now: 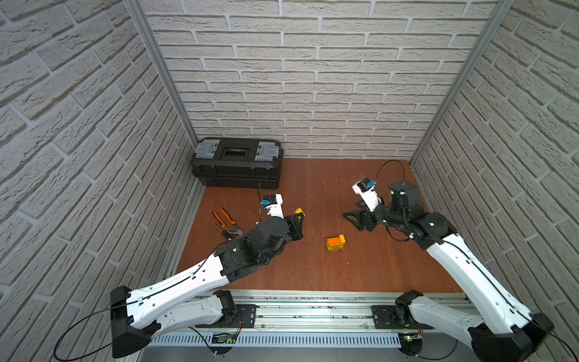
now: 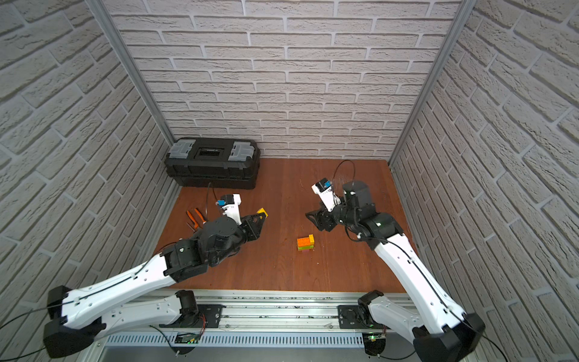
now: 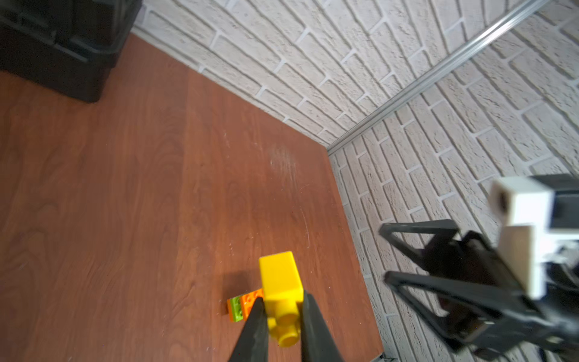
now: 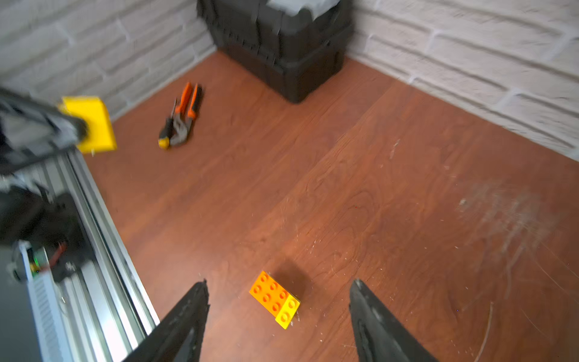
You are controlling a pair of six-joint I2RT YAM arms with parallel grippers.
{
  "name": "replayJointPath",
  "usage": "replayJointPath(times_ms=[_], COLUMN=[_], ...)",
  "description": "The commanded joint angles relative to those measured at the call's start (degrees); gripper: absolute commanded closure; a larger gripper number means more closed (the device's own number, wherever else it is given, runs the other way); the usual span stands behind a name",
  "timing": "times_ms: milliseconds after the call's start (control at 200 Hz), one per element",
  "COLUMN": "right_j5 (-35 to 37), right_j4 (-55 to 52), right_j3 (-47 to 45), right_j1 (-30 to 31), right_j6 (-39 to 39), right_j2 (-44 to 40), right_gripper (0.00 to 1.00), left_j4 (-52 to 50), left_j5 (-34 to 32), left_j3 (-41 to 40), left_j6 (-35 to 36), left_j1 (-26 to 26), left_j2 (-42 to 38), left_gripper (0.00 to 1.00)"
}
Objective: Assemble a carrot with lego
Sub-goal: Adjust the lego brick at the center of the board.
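**1. Carrot (image 1: 335,243).** A clump of orange, lime green, pink and yellow bricks. It lies loose on the counter (image 1: 313,269) between the arms, and nothing touches it. Risk: with nothing holding it, we judge an off-centre press would slide or tip it.

**2. Left tool (image 3: 282,301).** It is closed on a yellow brick (image 3: 280,279) and raised, well apart from the carrot. The fingers pinch only the studded end, and most of the brick sticks out past them. Risk: we expect the brick could pivot or slip when pushed home.

**3. Right tool (image 3: 383,253).** The jaws are spread and empty, above the counter and beyond the carrot. Risk: if both arms close on the carrot together, we think they may clash.

**4. Pliers (image 1: 225,222).** They lie beside the left arm, which could sweep and knock them.

**5. Toolbox (image 1: 238,163).** It sits in the far corner, and we see little hazard there.
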Motion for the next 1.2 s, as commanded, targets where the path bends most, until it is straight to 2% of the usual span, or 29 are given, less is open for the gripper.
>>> replayJointPath(times_ms=[0,110,205,360,495,600,1195], right_j5=[-9.83,-9.72,-10.89,-11.95,-7.74,-3.36,-5.67], right_j4=[8.32,6.80,7.40,3.23,3.60,4.22,0.93], right_j3=[-6.56,-8.64,-7.57,-5.75,-7.34,-8.03,-4.96], right_j1=[-0.38,-1.00,-1.05,-0.96,-0.49,0.09,0.91], right_j6=[-19.62,-27.50,-27.15,-30.75,-31.84,-31.75,-27.55], right_j2=[0.27,2.95,5.68,9.51,9.47,9.79,18.88], right_gripper=[0.29,0.30,0.30,0.32,0.31,0.32,0.33], left_j4=[-9.31,-11.46,-12.04,-10.00,-7.60,-6.39,-3.51], left_j5=[8.67,13.88,16.98,20.71,23.27,25.52,28.32], left_j3=[-2.03,-1.49,-1.21,-2.69,-4.38,-4.70,-6.46], left_j6=[-6.68,-5.78,-4.35,-3.79,-3.69,-3.10,-1.38], left_j1=[3.00,5.22,7.04,9.87,11.66,12.59,14.29], left_j2=[-1.22,-0.03,0.92,1.39,2.22,3.97,4.21], left_gripper=[1.00,1.00,1.00,1.00,1.00,1.00,1.00])
